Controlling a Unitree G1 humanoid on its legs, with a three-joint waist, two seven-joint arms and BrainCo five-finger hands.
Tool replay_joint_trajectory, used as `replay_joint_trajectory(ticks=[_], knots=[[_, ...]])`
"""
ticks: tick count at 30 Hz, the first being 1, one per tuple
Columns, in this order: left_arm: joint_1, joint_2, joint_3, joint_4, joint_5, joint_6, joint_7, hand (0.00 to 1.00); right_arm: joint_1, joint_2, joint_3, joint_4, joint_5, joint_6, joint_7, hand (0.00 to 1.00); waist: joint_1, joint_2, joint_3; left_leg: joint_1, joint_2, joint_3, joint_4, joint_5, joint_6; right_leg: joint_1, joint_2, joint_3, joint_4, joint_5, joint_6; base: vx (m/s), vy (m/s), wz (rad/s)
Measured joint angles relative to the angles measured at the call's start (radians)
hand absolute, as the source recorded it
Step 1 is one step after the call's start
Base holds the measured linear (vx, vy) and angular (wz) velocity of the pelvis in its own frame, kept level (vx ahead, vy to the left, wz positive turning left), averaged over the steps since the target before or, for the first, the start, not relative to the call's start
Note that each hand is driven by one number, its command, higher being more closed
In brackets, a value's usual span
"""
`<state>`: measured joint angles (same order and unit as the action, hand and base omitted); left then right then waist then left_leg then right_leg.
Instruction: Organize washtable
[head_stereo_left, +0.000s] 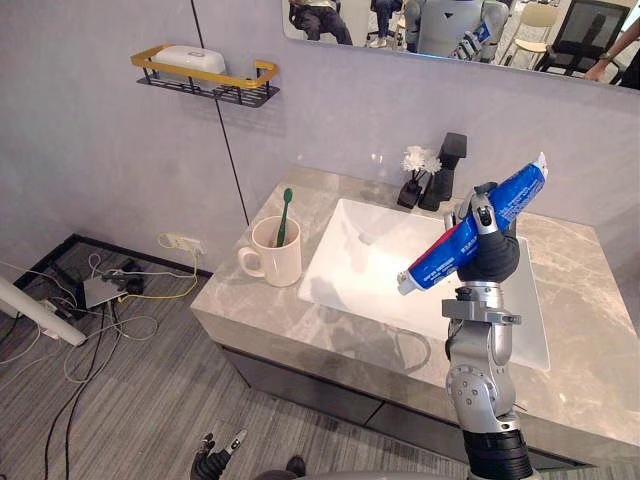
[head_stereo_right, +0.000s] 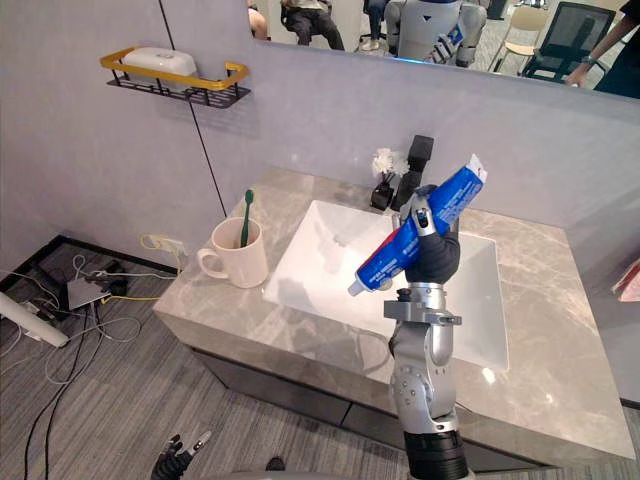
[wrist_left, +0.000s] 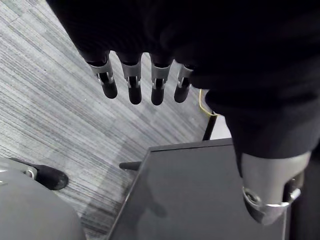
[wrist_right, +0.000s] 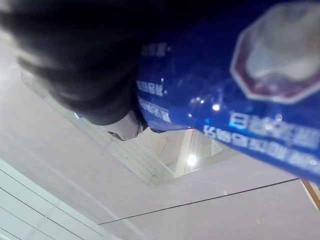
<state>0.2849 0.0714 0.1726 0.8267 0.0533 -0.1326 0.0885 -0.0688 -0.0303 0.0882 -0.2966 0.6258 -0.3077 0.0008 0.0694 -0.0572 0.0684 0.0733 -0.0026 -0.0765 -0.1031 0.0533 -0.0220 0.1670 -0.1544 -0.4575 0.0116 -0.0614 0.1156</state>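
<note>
My right hand (head_stereo_left: 487, 240) is raised above the white basin (head_stereo_left: 350, 260), shut on a blue toothpaste tube (head_stereo_left: 470, 228) that slants with its white cap end low and to the left. The tube (wrist_right: 240, 75) covers the upper right of the close right wrist view. A cream mug (head_stereo_left: 275, 250) with a green toothbrush (head_stereo_left: 284, 215) in it stands on the marble counter (head_stereo_left: 580, 330) left of the basin. My left hand (wrist_left: 145, 85) hangs low beside the cabinet, fingers straight and holding nothing; it also shows at the bottom of the left eye view (head_stereo_left: 215, 455).
A black tap (head_stereo_left: 445, 170) and a small black holder with white flowers stand behind the basin. A wall shelf (head_stereo_left: 205, 78) with a white soap box hangs at upper left. Cables and a power strip (head_stereo_left: 110, 290) lie on the floor left of the cabinet.
</note>
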Motion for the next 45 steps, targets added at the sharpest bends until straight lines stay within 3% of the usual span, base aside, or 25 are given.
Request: replay_joint_trajectory(ticks=[11,16,21,23,28,33,37,39,45], knots=[[-0.02,0.049,-0.076,0.038,0.026,-0.002,-0.001,0.0,-0.033,-0.01,0.015,0.0,-0.089,0.0,-0.032,1.0,0.003,-0.014,0.007,-0.01,0.004,-0.002,0.0,0.0,0.0,-0.007,0.005,0.0,-0.003,0.0,0.0,0.0,0.0,0.0],[-0.023,0.062,-0.094,0.052,0.026,-0.002,-0.001,0.0,-0.106,-0.018,0.08,0.0,-0.168,0.0,-0.065,1.0,0.008,-0.02,0.009,-0.021,0.004,-0.01,0.0,0.0,0.0,-0.016,0.007,-0.005,-0.002,0.0,0.0,0.0,-0.004,0.03],[-0.026,0.065,-0.104,0.052,0.028,-0.003,-0.001,0.0,-0.207,-0.017,0.124,0.03,-0.272,0.0,-0.094,1.0,0.031,-0.022,0.01,-0.029,0.002,-0.03,0.0,0.002,-0.001,-0.016,0.012,-0.015,-0.003,-0.001,-0.001,0.0,-0.013,0.1],[-0.028,0.068,-0.107,0.054,0.028,-0.004,-0.001,0.0,-0.253,-0.018,0.141,0.049,-0.314,0.0,-0.111,1.0,0.053,-0.026,0.014,-0.031,0.002,-0.035,0.0,0.003,-0.002,-0.016,0.013,-0.019,-0.003,-0.002,-0.002,-0.01,-0.012,0.07],[-0.029,0.084,-0.135,0.056,0.028,-0.006,-0.001,0.0,-0.343,-0.017,0.166,0.096,-0.391,0.0,-0.136,1.0,0.058,-0.033,0.024,-0.044,0.002,-0.058,0.0,0.011,-0.006,-0.016,0.013,-0.04,-0.002,-0.005,-0.004,-0.02,-0.014,0.15],[-0.03,0.089,-0.142,0.056,0.029,-0.007,-0.001,0.0,-0.436,-0.017,0.209,0.145,-0.475,0.001,-0.173,1.0,0.083,-0.039,0.03,-0.054,0.003,-0.065,0.0,0.013,-0.008,-0.018,0.014,-0.055,-0.002,-0.007,-0.007,-0.02,-0.012,0.08],[-0.03,0.09,-0.146,0.056,0.029,-0.008,0.0,0.0,-0.516,-0.007,0.234,0.209,-0.511,0.004,-0.186,1.0,0.09,-0.038,0.031,-0.062,0.003,-0.073,0.0,0.018,-0.007,-0.022,0.015,-0.064,-0.002,-0.007,-0.007,-0.01,-0.009,0.06],[-0.042,0.099,-0.172,0.055,0.029,-0.008,0.0,0.0,-0.545,-0.005,0.239,0.241,-0.528,0.005,-0.203,1.0,0.109,-0.038,0.038,-0.063,0.003,-0.074,0.0,0.018,-0.007,-0.022,0.015,-0.065,-0.002,-0.008,-0.007,0.0,0.0,0.0],[-0.051,0.103,-0.179,0.054,0.034,-0.009,0.0,0.0,-0.619,0.006,0.24,0.323,-0.559,0.013,-0.222,1.0,0.114,-0.039,0.059,-0.08,0.002,-0.088,0.0,0.023,-0.009,-0.031,0.016,-0.079,-0.002,-0.008,-0.007,-0.02,-0.01,0.08]])
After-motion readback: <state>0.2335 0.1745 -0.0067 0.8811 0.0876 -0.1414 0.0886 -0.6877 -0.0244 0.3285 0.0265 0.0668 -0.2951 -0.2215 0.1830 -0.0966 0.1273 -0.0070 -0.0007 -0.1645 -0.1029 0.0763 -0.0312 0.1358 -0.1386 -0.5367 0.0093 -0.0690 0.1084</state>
